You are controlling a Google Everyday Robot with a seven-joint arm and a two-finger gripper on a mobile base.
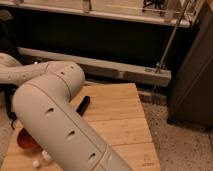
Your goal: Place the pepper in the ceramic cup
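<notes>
mostly, your view is filled by the robot's pale arm [55, 120], which sweeps from the lower middle up to a bent joint and then reaches away toward the left edge. you cannot see the pincer anywhere: it sits out of sight past the left side or behind the arm, so whether it is open, closed or gripping something cannot be told. beneath the arm lies the wooden desk [120, 125], its slatted top bare on the right half. a black rectangular bar [83, 104] rests on the desk just beside the arm's elbow, angled toward the far edge. at the near left, a red-orange bowl [26, 140] peeks out from under the arm, partly covered by it. two small white pieces [41, 159] show at the bottom edge, just beside the bowl; what they belong to cannot be told. the pepper and the ceramic cup are hidden from you. behind the desk runs a dark wall with a pale rail [100, 67], and a speckled floor [180, 145] lies to the right.
</notes>
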